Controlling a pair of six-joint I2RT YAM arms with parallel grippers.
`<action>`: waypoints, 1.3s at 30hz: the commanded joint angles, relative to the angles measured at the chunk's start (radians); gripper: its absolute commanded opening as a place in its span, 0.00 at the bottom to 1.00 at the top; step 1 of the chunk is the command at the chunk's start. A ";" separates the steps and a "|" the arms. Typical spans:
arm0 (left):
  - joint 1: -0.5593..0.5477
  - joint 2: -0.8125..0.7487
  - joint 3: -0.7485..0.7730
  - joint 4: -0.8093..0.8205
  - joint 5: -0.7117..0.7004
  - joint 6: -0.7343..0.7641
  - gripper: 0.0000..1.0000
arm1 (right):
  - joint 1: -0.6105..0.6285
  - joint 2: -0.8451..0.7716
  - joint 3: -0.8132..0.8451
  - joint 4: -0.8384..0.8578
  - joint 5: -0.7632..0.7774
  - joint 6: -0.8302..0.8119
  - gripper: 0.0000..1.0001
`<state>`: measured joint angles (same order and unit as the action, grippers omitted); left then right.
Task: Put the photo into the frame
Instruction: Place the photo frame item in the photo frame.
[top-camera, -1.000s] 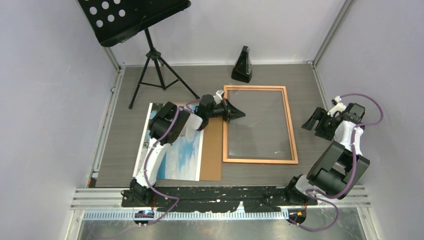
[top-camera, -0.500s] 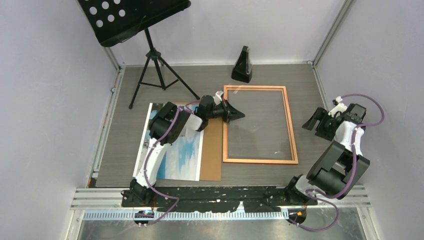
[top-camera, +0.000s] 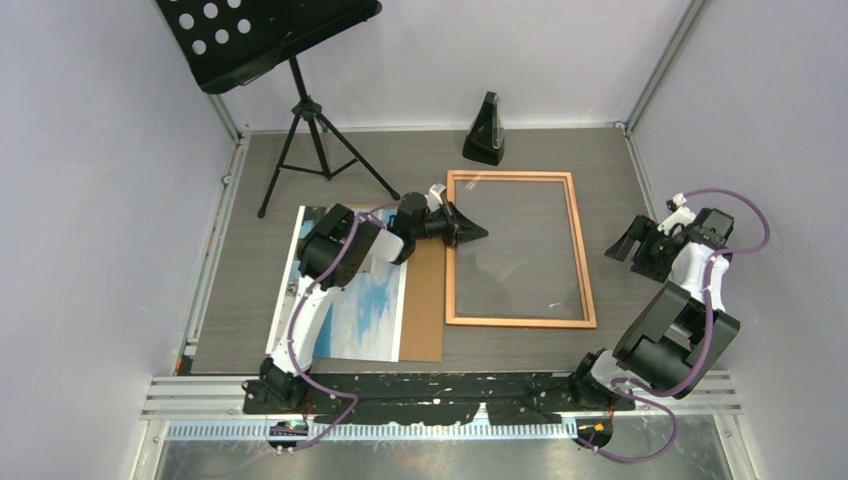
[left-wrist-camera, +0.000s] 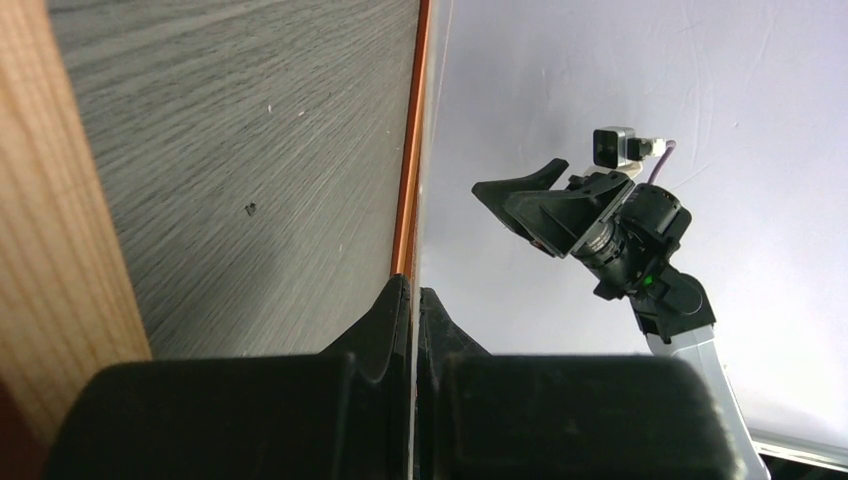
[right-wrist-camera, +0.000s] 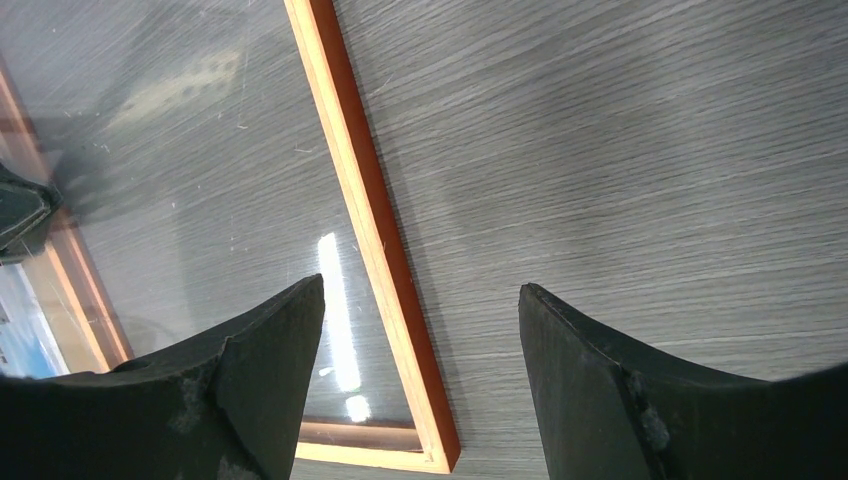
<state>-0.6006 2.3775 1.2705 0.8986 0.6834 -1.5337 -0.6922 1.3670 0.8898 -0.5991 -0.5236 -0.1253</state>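
The left gripper is pressed fully shut, its two fingers meeting in a point with the thin edge of a clear pane seen between them. That point sits just past the left rail of the frame, gripping the clear pane by its edge. From these jaws the rest of the frame stretches ahead, flat on the table. In the left wrist view its far rail shows as a thin orange line running up from the closed tips. The photo lies behind these jaws, back along the arm and partly hidden under it. It rests face up on a brown backing board, whose bare strip lies between the photo and the frame. The right gripper has its jaws spread wide and holds nothing. It hangs just off the outer side of the frame's right rail, apart from it. In its own view the rail runs down to a corner between the two fingers — nearer the one on the picture's right. Beyond the left jaws, past the frame's far edge, stands a black wedge-shaped object; a music stand is off to their side.
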 joint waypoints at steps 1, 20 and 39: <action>0.006 -0.053 -0.001 0.014 -0.010 0.023 0.00 | -0.009 -0.036 -0.001 0.011 -0.023 -0.004 0.77; 0.006 -0.040 0.021 -0.023 -0.003 0.040 0.00 | -0.014 -0.031 -0.001 0.010 -0.030 -0.004 0.77; 0.006 -0.028 0.043 -0.045 0.010 0.066 0.00 | -0.014 -0.027 0.000 0.009 -0.031 -0.003 0.77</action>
<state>-0.5999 2.3775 1.2797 0.8513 0.6819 -1.5005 -0.6983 1.3670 0.8894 -0.5987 -0.5373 -0.1253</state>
